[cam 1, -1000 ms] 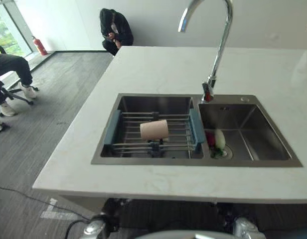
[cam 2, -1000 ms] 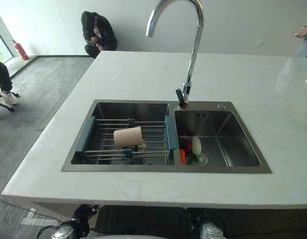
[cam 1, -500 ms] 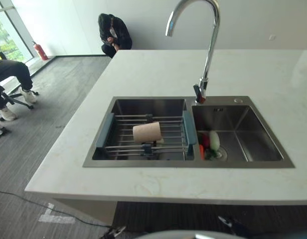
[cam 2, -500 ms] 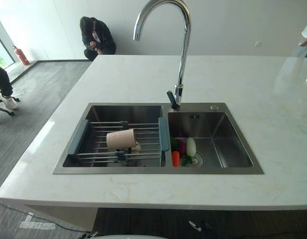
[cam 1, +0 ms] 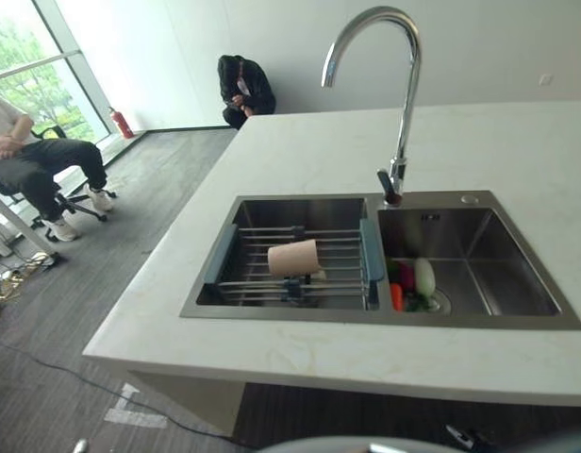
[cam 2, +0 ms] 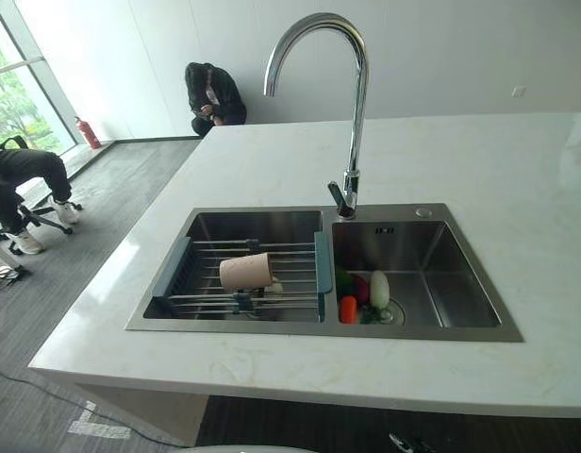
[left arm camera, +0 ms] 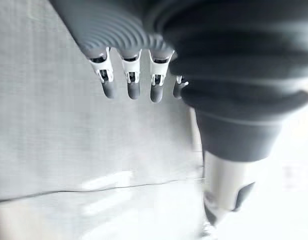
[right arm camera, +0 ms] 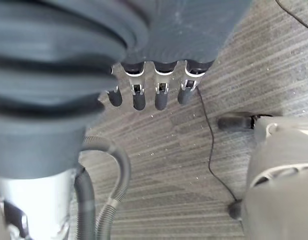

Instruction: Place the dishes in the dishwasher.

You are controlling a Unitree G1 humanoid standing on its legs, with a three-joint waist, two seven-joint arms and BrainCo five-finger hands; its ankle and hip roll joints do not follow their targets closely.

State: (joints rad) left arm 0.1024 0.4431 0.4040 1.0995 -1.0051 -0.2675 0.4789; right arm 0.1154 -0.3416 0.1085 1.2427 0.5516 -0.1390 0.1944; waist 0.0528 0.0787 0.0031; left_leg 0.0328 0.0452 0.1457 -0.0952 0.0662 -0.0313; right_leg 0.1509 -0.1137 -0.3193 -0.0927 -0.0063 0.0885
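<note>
Cup point(cam 1: 293, 258): pale pink, lying on its side on the wire rack point(cam 1: 262, 283), mouth toward the sink divider. Well apart from both hands; neither set of fingers touches it.

Wire rack: grey bars with blue end pieces, spanning the left basin of the sink point(cam 1: 207, 307).

Sink: stainless, two basins, set into a white marble-look counter point(cam 1: 300, 151). Right basin holds a small cluster by the drain: an orange piece point(cam 2: 348, 309), a dark red piece and a white oval piece point(cam 2: 379, 289), touching or just beside one another.

Faucet point(cam 1: 404, 113): chrome gooseneck, standing behind the divider between the basins, spout arching over the left basin.

Left hand point(left arm camera: 129, 80): fingers point(left arm camera: 133, 85) straight, hanging side by side, slightly apart, holding nothing; grey floor lies beyond the fingertips.

Right hand point(right arm camera: 154, 85): fingers point(right arm camera: 161, 95) straight and relaxed, side by side, empty; striped grey floor past the fingertips.

Surroundings: a person point(cam 1: 245, 87) crouched by the far wall; another person point(cam 1: 36, 170) seated near the window; a red fire extinguisher point(cam 1: 120, 123) by the wall.
</note>
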